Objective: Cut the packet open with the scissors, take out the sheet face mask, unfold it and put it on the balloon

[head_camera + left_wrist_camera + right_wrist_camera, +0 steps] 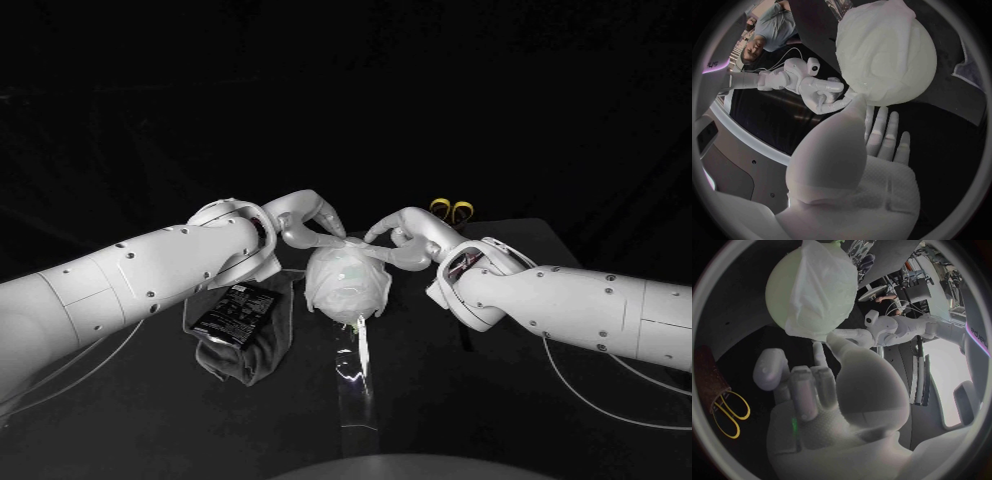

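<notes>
the balloon (346, 285) stands mid-tabletop (490, 400), closed in at its far side by the left hand (307, 222) and right hand (404, 235), whose fingers (329, 214) meet over its top. the packet (235, 310) on a dark cloth (263, 355) blocks the robot's left flank. a clear strip (355, 390) runs along the near side. the scissors (453, 210) lie beyond the right hand. bare tabletop lies near right.

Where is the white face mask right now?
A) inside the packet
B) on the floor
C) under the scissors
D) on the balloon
D: the sheet mask lies draped over the balloon, while the packet lies apart on the dark cloth.
</notes>
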You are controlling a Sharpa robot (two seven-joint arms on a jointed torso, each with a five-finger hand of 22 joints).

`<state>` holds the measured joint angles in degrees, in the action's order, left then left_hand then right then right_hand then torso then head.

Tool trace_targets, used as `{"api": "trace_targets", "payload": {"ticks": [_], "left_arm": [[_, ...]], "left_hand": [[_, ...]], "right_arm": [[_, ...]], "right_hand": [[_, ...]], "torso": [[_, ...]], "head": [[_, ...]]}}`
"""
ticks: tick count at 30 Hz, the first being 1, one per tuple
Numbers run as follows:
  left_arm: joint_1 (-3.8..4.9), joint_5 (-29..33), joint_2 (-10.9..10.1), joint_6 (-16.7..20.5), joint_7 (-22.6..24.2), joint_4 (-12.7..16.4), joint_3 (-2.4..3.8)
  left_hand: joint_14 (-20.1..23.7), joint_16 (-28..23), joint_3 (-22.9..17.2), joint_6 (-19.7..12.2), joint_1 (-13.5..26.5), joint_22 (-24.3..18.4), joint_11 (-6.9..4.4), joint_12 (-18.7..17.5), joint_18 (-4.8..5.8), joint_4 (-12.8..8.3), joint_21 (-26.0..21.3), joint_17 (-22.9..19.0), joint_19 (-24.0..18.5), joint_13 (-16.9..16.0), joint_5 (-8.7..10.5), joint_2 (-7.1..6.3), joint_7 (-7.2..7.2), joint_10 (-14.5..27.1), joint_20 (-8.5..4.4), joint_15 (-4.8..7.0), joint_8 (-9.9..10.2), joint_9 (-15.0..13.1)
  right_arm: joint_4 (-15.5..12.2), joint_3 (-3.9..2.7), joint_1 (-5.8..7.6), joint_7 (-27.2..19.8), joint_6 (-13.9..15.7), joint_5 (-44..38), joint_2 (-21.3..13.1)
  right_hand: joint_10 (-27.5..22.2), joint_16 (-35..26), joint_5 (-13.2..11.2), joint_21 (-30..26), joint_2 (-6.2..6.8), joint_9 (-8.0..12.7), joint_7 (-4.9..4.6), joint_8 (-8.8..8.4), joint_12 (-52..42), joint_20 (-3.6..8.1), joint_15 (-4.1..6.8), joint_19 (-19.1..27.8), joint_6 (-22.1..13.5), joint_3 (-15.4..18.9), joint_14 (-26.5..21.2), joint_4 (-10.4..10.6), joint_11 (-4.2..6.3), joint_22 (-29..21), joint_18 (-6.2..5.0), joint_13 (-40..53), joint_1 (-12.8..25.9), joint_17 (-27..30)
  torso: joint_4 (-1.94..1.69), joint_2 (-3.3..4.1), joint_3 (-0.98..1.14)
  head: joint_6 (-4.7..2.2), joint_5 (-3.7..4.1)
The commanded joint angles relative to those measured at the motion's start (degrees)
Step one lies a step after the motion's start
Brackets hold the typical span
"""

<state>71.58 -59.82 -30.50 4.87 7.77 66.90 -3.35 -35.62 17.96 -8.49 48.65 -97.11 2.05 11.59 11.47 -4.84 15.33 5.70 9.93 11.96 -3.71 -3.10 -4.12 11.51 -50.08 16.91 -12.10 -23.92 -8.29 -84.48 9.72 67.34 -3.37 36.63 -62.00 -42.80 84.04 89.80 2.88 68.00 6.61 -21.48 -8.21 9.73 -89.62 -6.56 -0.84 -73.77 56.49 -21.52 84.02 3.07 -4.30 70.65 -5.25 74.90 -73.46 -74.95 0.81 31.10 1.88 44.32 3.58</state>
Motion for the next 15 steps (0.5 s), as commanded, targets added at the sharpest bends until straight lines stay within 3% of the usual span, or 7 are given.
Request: {"api": "trace_targets", "payload": {"ticks": [1,15], "left_arm": [[0.12,-1.7,-0.1,-1.0,0.4,0.4,0.10],[0.13,-2.2,-0.5,-0.3,0.3,0.8,0.12]], "left_hand": [[0.4,-0.4,-0.6,0.8,-0.3,-0.1,0.50,-0.4,-1.07,-0.1,-0.5,0.1,-0.6,0.1,0.33,-0.20,-0.11,0.1,-0.07,-0.21,0.2,0.1],[-0.6,0.2,-3.1,3.0,-1.3,0.0,-0.21,-0.8,-2.58,-0.9,-0.5,0.6,-0.4,0.0,0.33,0.17,-0.06,-1.4,0.00,0.35,0.5,0.3]], "right_arm": [[0.2,-0.02,-0.03,0.4,-1.4,-1.1,0.2],[1.0,-0.02,-0.05,0.4,-1.2,-1.7,1.3]], "right_hand": [[6.0,0.2,-0.1,0.5,-0.34,-0.1,0.02,0.34,-0.4,0.07,0.65,-0.6,0.6,-0.5,6.0,0.0,0.60,0.2,-0.49,15.1,-0.7,-15.0],[6.0,0.2,-0.1,1.4,-1.90,-0.5,1.08,1.08,-0.4,0.80,1.46,-1.5,3.0,-2.3,6.0,-1.0,1.55,1.2,-0.27,15.1,-2.5,-15.0]], "torso": [[-0.04,0.00,0.01],[-0.02,-0.01,0.01]], "head": [[0.03,0.18],[0.28,0.25]]}}
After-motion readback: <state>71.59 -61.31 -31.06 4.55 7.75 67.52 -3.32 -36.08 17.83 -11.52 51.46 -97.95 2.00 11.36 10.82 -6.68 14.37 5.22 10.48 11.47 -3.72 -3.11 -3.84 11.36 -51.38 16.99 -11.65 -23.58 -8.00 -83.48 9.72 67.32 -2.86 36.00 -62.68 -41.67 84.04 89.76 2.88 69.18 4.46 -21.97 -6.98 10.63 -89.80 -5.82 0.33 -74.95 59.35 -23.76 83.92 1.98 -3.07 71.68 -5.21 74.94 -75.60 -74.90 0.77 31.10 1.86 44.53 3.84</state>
